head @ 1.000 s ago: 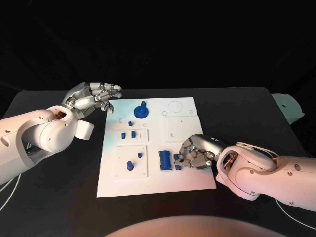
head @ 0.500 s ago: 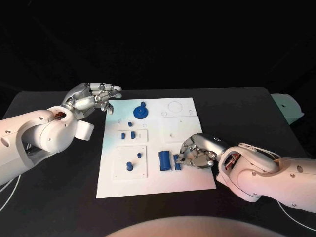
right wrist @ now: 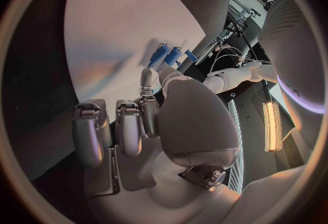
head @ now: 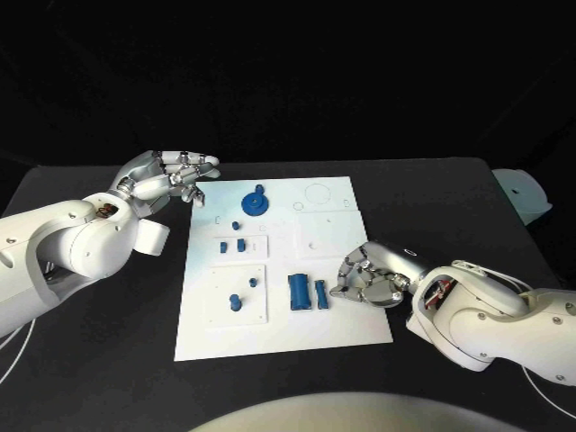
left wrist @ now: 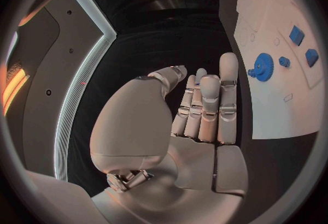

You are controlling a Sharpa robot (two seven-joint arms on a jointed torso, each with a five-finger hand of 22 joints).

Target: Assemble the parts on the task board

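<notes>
With my right hand curled empty just beside the two blue blocks on the task board, I risk knocking them askew; left hand hovers, fingers loosely together

No legible text, label, brand, number or sign is recorded in any view. The task board bears only faint outlined circles and rectangles, with no lettering that can be read. Faint dark marks are seen on a white curved surface in the right wrist view, too small and bent to be read.
</notes>
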